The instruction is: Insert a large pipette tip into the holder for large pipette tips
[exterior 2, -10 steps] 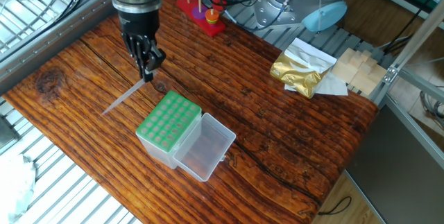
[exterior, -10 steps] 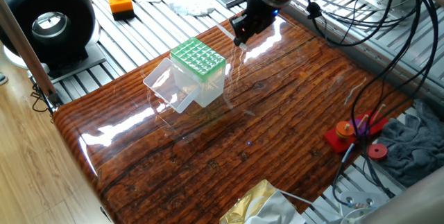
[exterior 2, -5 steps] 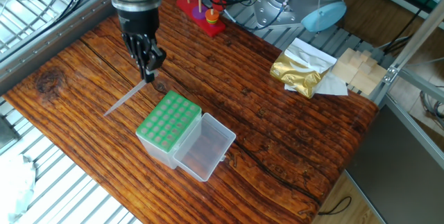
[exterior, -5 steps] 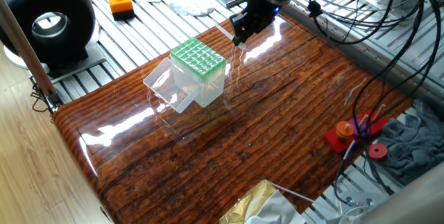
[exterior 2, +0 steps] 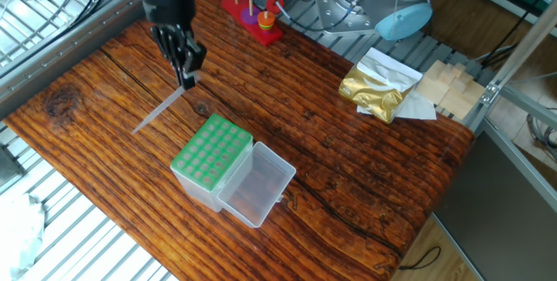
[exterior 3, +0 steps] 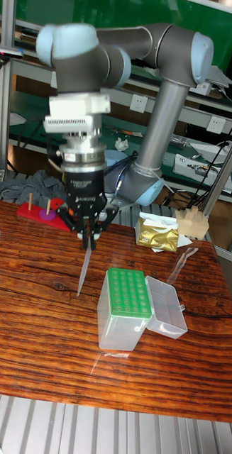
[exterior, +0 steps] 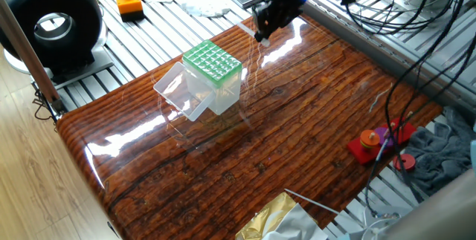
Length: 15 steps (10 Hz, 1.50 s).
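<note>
My gripper (exterior 2: 187, 79) is shut on the upper end of the large pipette tip (exterior 2: 158, 111), a slim translucent tube. The tip slants down toward the wooden table (exterior 2: 348, 168). In the tall fixed view the gripper (exterior 3: 89, 237) holds the tip (exterior 3: 83, 269) pointing down, left of the holder (exterior 3: 125, 294). The tip's point hangs well above the wood. The holder's green grid (exterior 2: 211, 153) faces up and its clear lid (exterior 2: 257, 185) lies open beside it. In one fixed view the gripper (exterior: 262, 36) is behind the holder (exterior: 212, 63), and the tip hardly shows.
A red peg toy (exterior 2: 252, 16) stands at the table's far edge, near the gripper. A gold foil bag (exterior 2: 376, 90) and wooden blocks (exterior 2: 448, 85) lie at one end. A black round device (exterior: 52, 24), an orange button box (exterior: 129, 1) and cables sit off the table.
The gripper has risen a little with the pipette tip still in it, lifting the tip's lower end higher off the wood. The holder has not moved.
</note>
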Available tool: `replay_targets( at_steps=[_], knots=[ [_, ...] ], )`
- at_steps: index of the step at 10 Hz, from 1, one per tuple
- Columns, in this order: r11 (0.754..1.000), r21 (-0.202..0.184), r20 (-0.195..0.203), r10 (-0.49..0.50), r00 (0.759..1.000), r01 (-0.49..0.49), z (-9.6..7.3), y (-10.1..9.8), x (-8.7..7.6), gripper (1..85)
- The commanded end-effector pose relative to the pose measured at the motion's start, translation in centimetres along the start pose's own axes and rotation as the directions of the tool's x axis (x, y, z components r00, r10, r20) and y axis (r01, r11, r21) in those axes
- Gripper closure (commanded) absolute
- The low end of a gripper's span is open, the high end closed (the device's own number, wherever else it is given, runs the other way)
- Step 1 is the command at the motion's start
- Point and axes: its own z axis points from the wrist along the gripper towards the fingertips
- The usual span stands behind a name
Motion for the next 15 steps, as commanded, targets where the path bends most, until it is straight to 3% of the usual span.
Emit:
replay_targets(
  at_steps=[1,2,4,5,8,10,11,13,14,15],
  knots=[
    [0.998,-0.045,-0.060,0.031,0.998,-0.034,-3.5,2.4,-0.2,84.7],
    [0.998,-0.040,-0.085,0.038,0.996,-0.042,-4.9,2.8,-0.5,84.7],
    [0.993,-0.084,-0.123,0.067,0.990,-0.078,-6.8,5.2,-0.6,84.7],
    [0.994,-0.075,-0.130,0.072,0.989,-0.082,-7.3,6.0,-0.9,84.7],
    [0.984,-0.120,-0.156,0.114,0.981,-0.134,-7.3,8.8,-1.3,84.7],
    [0.984,-0.121,-0.159,0.114,0.981,-0.134,-7.4,9.3,-1.5,84.7],
    [0.973,-0.158,-0.173,0.139,0.975,-0.166,-7.5,10.4,-1.5,84.7],
    [0.932,-0.223,-0.139,0.260,0.956,-0.286,-7.6,12.2,-3.9,84.7],
    [0.876,-0.243,-0.126,0.398,0.909,-0.418,-7.7,12.9,-5.9,84.7],
    [0.837,-0.233,-0.128,0.479,0.868,-0.496,-7.6,12.5,-6.6,84.7]
  ],
)
